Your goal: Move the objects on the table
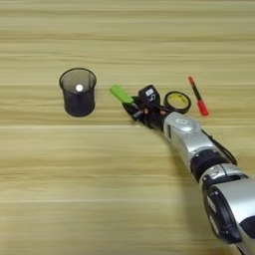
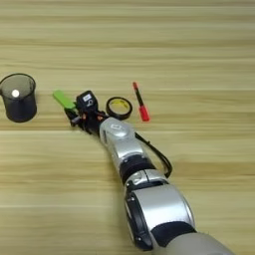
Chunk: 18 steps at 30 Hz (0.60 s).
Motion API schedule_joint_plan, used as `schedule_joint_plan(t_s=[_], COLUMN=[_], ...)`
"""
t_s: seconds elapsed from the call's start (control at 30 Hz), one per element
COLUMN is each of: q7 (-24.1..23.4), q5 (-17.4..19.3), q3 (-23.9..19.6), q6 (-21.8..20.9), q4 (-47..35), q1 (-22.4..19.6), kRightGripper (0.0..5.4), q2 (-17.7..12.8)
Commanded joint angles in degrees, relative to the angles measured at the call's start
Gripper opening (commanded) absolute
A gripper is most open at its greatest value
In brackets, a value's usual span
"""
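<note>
Fingers (image 1: 130,105) at green block (image 1: 120,93), partly hidden; grip state unclear.

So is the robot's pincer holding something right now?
Right pincer: at the near end of the green block; whether it grips cannot be told.

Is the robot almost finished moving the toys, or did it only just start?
It looks like an early stage. Nothing shows as clearly moved: the tape ring and the pen lie flat on the table, untouched. Right now the right gripper is at the near end of the green block. I cannot tell whether it has a grip. The mesh cup stands to the left.
</note>
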Motion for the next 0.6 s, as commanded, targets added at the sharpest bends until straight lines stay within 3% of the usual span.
schedule_joint_plan(t_s=[0.03, 0.6], q7=[-0.8, -0.4], q5=[0.3, 1.1], q3=[-0.6, -1.3], q6=[-1.6, -1.7], q4=[-2.8, -6.2], q1=[-4.9, -4.2], kRightGripper=[1.40, 1.40], q2=[-0.7, -1.1])
